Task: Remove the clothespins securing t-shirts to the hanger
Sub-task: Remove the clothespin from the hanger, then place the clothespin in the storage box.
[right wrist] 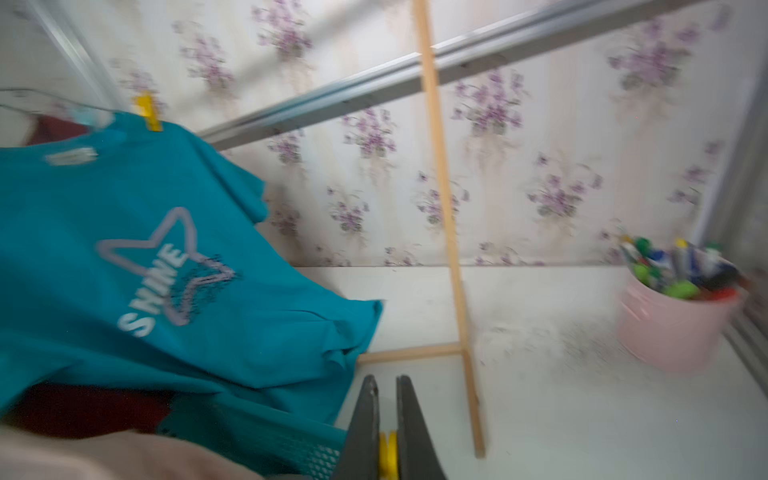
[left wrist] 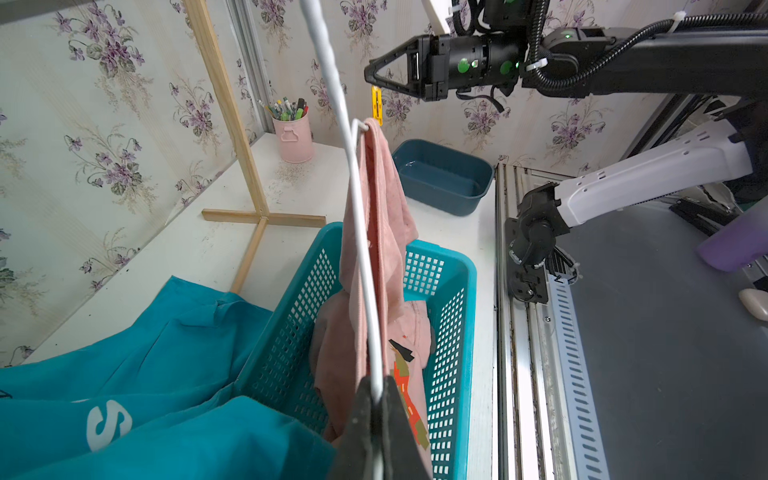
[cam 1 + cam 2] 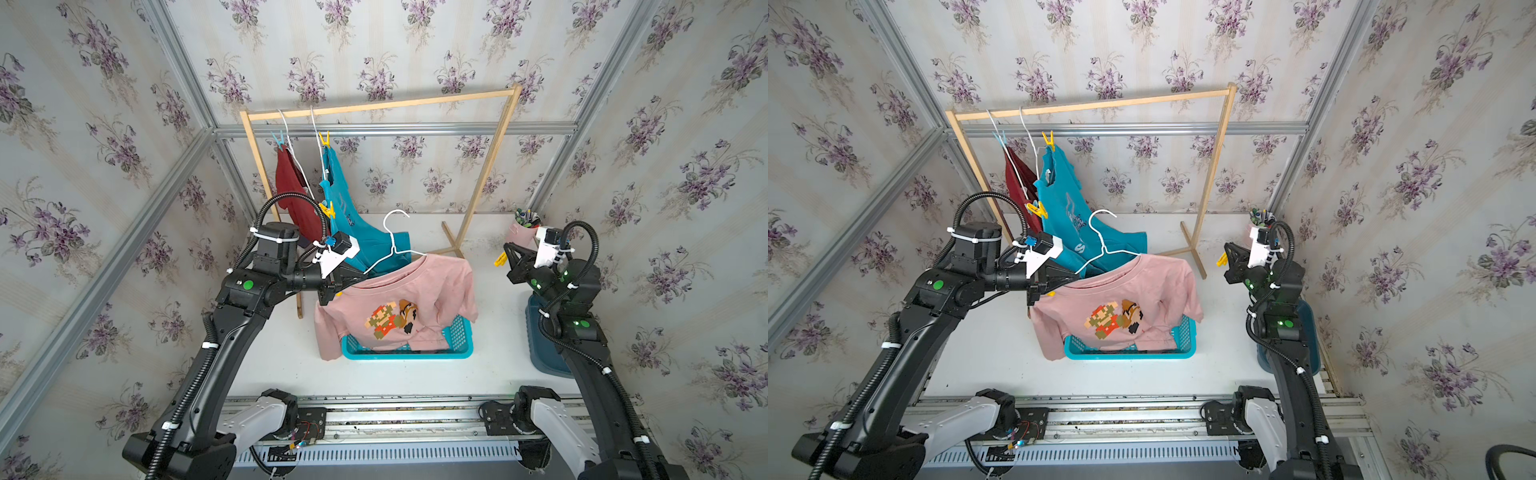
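In a top view your right claw [image 3: 508,254] is clamped on a yellow clothespin [image 3: 500,260]; the blue bin [image 3: 540,353] lies below, toward its wrist. Left wrist view: your left claw [image 2: 376,391] grips the hanger [image 2: 359,249] holding the pink t-shirt [image 2: 384,199].

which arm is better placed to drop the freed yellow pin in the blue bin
Right. The right gripper is shut on the yellow clothespin, and the dark blue bin sits just under that arm. The left gripper is shut on the white hanger, holding up the pink t-shirt over the basket.
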